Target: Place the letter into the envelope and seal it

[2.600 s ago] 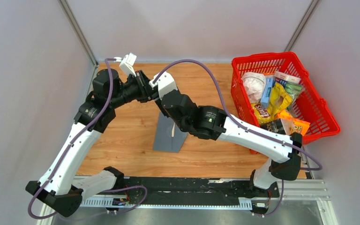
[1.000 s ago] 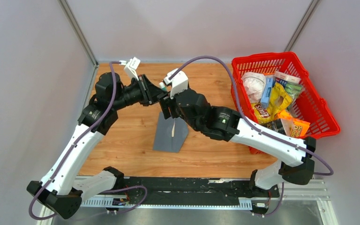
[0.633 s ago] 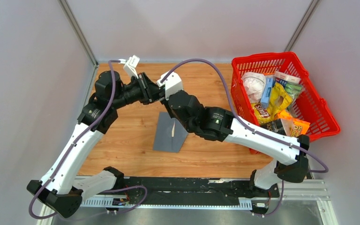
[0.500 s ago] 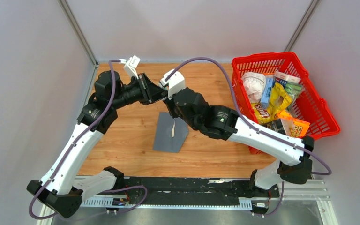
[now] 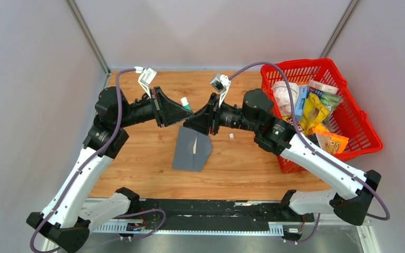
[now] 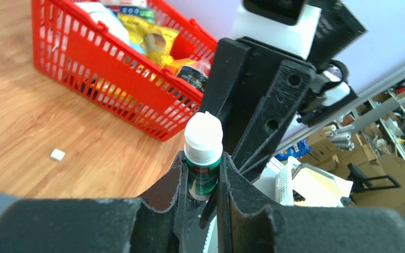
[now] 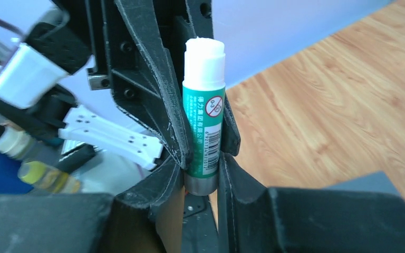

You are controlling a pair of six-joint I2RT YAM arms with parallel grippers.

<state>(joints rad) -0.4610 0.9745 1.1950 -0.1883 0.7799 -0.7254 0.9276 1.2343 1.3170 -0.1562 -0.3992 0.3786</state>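
two robot arms meet above the middle of a wooden bench (image 5: 242,168), seen from overhead. between their tips, just above centre frame, a green glue stick (image 7: 204,105) with a white top is held by both. the left claw (image 6: 202,161) is clamped on the stick's green body, its dark fingers pressing it from both sides. the right claw (image 7: 201,168) is closed on the stick's grey base, just below the left claw's fingers, which run up along the label. so both claws grip the one stick.

the dark grey envelope (image 5: 187,155) lies flat on the bench at centre frame, directly below the two claws and apart from them. the letter (image 5: 195,145) seems to show only as a thin pale sliver on the envelope's face, though the view is too small to be sure.

a small white piece (image 5: 231,136) lies on the wood just right of the envelope. a red basket (image 5: 295,66) full of packets sits at the right of the frame.
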